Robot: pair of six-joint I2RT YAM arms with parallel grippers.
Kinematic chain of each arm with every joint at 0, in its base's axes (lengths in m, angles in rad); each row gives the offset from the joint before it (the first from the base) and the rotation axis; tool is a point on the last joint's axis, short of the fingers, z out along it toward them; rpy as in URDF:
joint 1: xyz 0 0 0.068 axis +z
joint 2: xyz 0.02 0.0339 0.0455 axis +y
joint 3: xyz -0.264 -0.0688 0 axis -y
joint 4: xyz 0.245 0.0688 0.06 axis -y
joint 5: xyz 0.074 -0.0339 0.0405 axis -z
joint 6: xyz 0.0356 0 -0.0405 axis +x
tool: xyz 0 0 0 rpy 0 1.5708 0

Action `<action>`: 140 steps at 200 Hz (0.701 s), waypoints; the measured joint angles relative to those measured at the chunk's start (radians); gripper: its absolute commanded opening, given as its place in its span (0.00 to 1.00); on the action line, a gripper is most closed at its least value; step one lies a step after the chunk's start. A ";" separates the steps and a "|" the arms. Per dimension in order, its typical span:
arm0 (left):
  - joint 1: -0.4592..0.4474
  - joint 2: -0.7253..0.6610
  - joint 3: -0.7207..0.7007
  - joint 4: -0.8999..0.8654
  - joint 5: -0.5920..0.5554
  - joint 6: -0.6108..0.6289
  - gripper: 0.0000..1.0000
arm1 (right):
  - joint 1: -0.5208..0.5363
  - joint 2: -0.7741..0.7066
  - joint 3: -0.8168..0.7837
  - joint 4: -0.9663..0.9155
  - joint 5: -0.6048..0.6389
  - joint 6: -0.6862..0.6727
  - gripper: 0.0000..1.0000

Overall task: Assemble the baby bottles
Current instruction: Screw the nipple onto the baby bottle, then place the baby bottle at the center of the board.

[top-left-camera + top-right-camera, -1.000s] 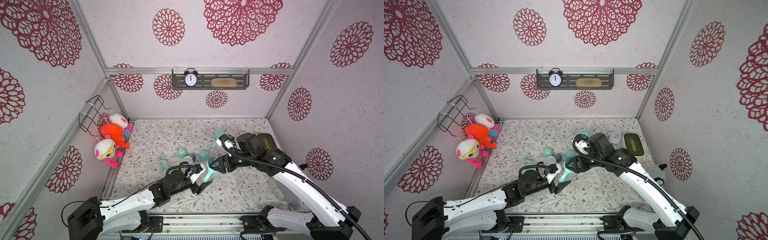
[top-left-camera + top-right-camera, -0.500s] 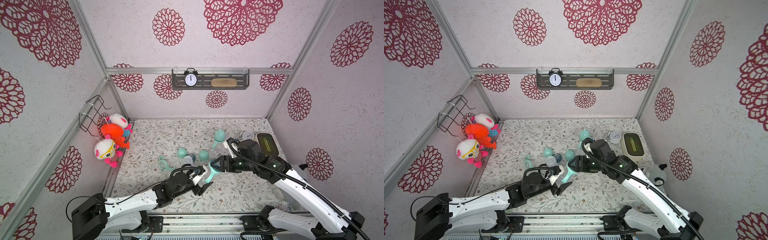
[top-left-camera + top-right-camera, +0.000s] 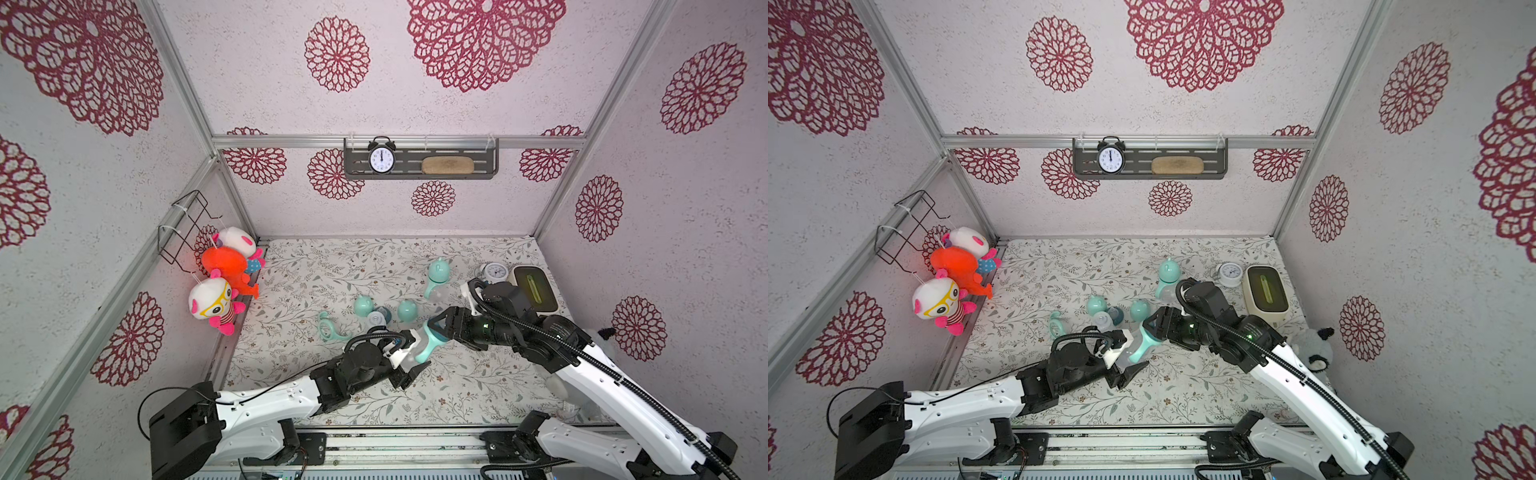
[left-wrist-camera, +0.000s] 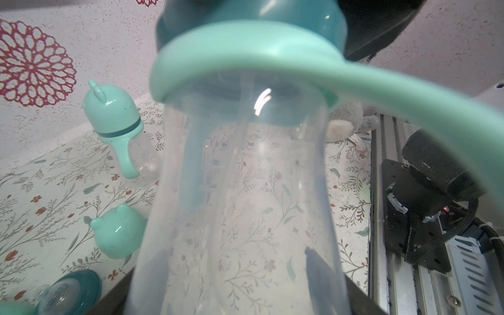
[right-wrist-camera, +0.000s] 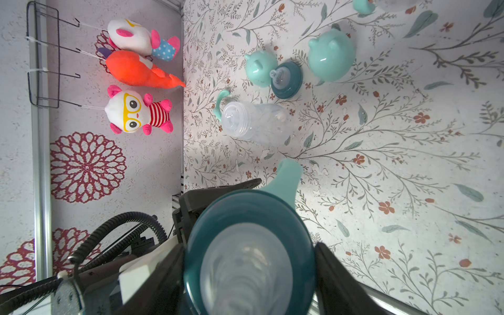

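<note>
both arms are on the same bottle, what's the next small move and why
Probably twist the right pincer to screw the dark teal nipple collar down. The left pincer grips the clear plastic bottle, the right one grips the collar, and the mint-green handle ring sits under it, so tightening seems to be what's left.
</note>
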 measured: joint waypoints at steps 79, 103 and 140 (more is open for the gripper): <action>-0.002 0.021 0.000 0.021 -0.071 0.023 0.00 | 0.126 0.026 0.038 -0.022 0.103 0.010 0.92; -0.002 0.025 0.000 0.021 -0.079 0.024 0.00 | 0.127 0.026 0.026 -0.003 0.125 0.014 0.92; -0.005 0.026 0.000 0.022 -0.098 0.029 0.00 | 0.127 0.024 -0.008 0.029 0.165 0.027 0.92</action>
